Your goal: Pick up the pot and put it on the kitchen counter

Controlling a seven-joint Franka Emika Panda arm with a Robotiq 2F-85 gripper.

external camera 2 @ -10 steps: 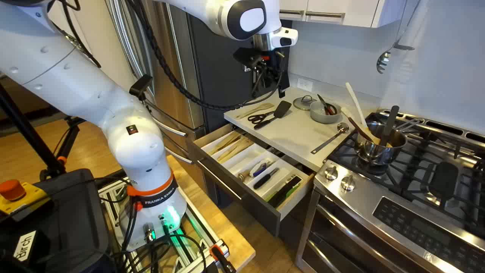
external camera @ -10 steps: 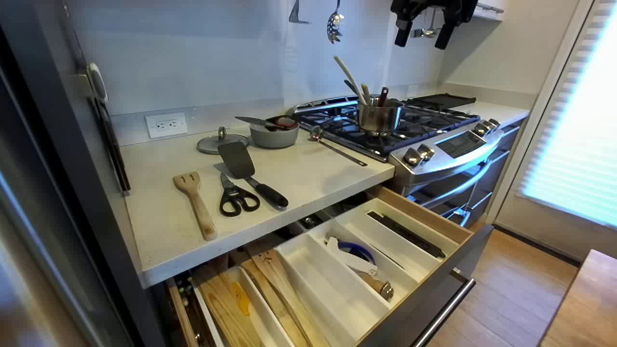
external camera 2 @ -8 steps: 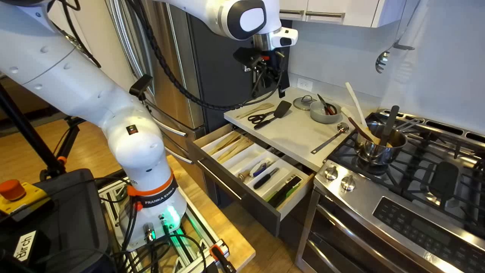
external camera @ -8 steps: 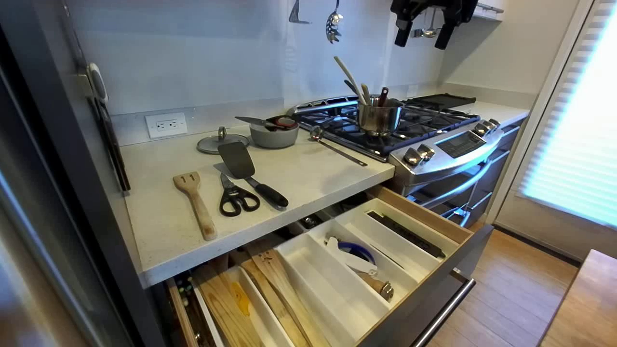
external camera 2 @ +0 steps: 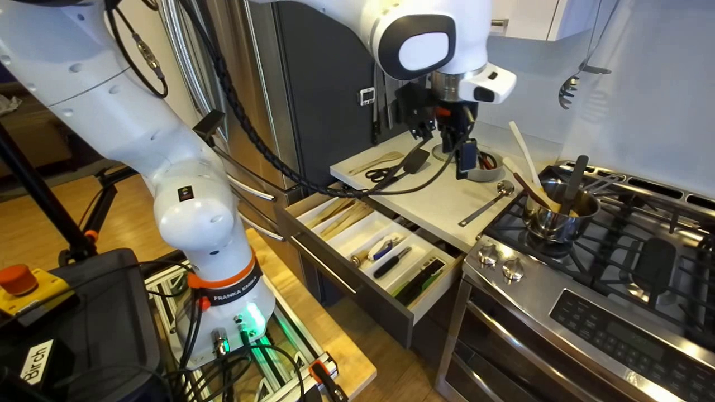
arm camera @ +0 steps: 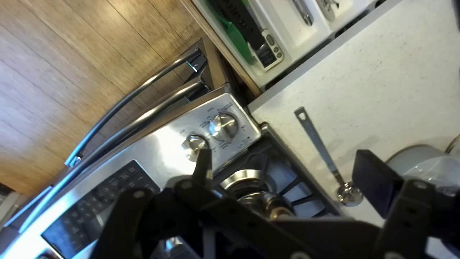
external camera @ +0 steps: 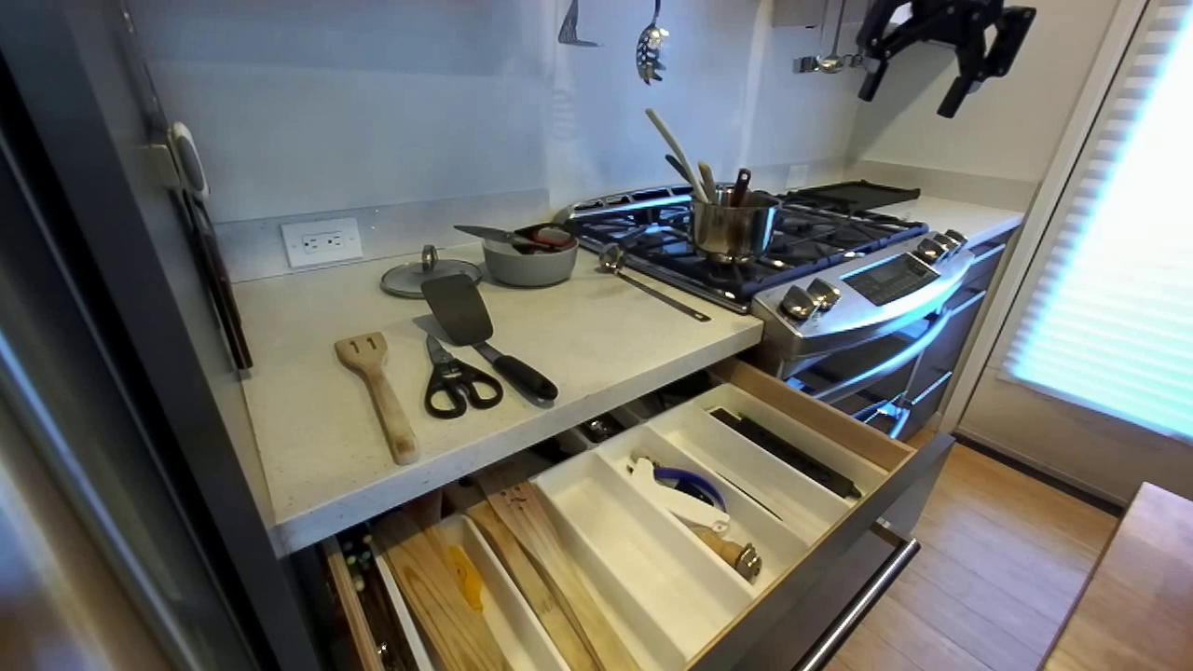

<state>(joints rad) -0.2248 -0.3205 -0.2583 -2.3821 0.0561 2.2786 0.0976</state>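
Up there the pincer (external camera: pixel 910 100) hangs wide and empty, and the pot (external camera: pixel 734 228) stands on the stove (external camera: pixel 820 328), lower and leftward of it in an exterior view, so I'd guess across, then down.

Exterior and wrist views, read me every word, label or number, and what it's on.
"FRANKA EMIKA": black band on the arm
"Birch": white label
Too small or blurred to read: markings by stove knobs, control panel, black item in drawer, arm sticker, white gadget

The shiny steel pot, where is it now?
In both exterior views, the pot stands on the stovetop, right of the steel ladle on the counter.
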